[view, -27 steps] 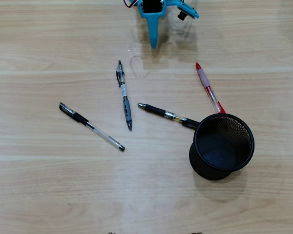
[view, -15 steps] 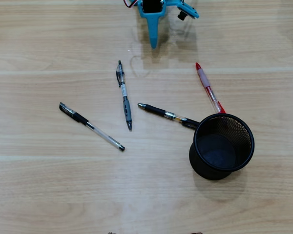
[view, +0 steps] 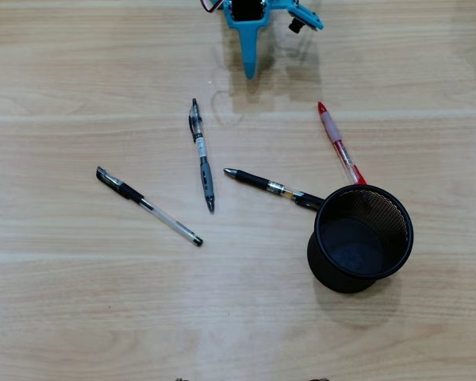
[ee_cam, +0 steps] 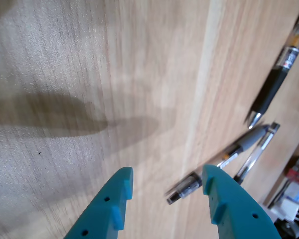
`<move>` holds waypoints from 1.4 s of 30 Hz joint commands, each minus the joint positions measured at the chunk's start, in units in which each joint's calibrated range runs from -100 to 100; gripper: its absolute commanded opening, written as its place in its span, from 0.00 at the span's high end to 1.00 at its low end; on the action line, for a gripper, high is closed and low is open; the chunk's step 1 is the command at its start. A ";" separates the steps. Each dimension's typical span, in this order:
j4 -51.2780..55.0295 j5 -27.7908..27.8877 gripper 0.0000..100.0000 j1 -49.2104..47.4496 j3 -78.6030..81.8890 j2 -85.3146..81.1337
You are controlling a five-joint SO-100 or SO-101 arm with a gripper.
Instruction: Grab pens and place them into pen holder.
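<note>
Overhead view: wooden table (view: 79, 317) with four pens lying flat and apart from one another. Clear pen with black cap (view: 148, 206) at left, slanting down to the right. Grey-black pen (view: 201, 155) near the middle, almost upright in the picture, tip pointing down. Black pen with gold band (view: 272, 188) just right of it, far end reaching the pen holder (view: 360, 238). Red pen (view: 339, 144) above the holder, lower end at its rim. Holder standing at lower right, nothing visible inside. Blue gripper (view: 250, 57) at top centre, above bare wood, well away from every pen; open or closed not clear from here.

Wrist view: gripper (ee_cam: 168, 180) open, two blue fingers (ee_cam: 114, 199) spread over bare table, holding nothing. Grey-black pen (ee_cam: 224, 162) partly behind the right finger, another clear-barrelled pen (ee_cam: 256, 152) beside it, black pen with gold band (ee_cam: 279, 72) at upper right.
</note>
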 commanded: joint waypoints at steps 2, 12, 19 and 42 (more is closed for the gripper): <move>1.09 0.26 0.84 -0.02 0.01 -0.34; 0.32 -0.06 0.84 3.45 0.56 -0.34; -0.11 0.26 0.84 5.22 0.74 -0.34; -4.92 -0.21 0.83 5.14 1.37 -0.25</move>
